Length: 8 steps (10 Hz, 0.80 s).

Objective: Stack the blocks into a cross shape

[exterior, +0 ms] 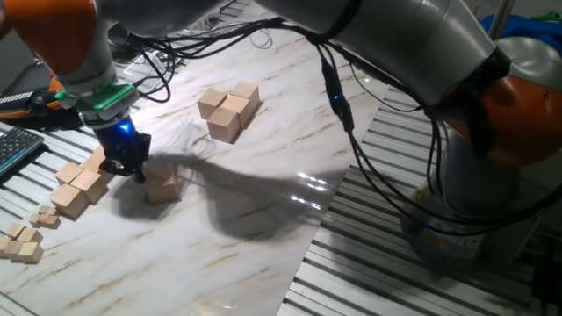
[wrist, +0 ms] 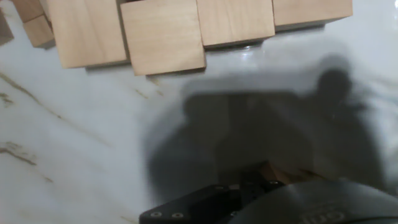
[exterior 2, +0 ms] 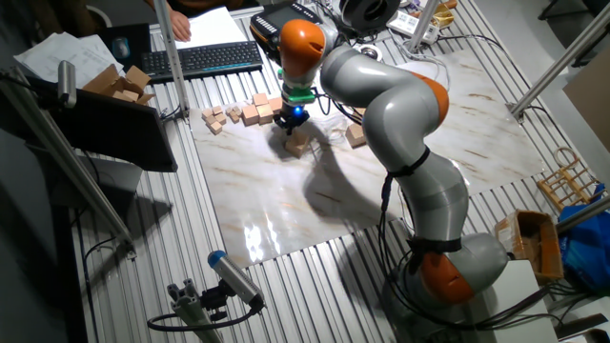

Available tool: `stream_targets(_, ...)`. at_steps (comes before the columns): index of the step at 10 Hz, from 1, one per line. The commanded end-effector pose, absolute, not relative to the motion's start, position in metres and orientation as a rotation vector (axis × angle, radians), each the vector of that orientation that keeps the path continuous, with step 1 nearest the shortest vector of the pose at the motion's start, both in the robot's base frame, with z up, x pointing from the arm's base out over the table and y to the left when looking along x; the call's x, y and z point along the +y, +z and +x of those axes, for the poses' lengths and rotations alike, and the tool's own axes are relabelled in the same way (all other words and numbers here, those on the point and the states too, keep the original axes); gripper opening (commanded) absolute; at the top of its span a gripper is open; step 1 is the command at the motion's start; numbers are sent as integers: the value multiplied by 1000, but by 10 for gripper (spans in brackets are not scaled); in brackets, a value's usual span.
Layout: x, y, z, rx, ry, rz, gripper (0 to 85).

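One block [exterior: 162, 185] half hidden behind the gripper [exterior: 123, 164]

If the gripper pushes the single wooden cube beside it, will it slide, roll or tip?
The cube probably slides: its flat face rests on the smooth, glossy marble board. Rolling seems unlikely, given its square edges. It looks rigid and light, so the gripper should push low to avoid tipping.
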<state>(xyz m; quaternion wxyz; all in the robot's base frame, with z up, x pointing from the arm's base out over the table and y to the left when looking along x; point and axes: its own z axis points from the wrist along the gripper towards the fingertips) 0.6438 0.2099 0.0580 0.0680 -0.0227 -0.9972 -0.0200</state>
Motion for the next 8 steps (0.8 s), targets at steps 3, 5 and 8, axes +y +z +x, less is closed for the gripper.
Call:
stream_targets(3, 201, 52, 622, -3021, 0, 10, 0)
stream_targets(5, 181, 55, 614, -3003, -2, 74, 0)
stream_targets(8, 155, 52, 599, -3006, -19, 122, 0)
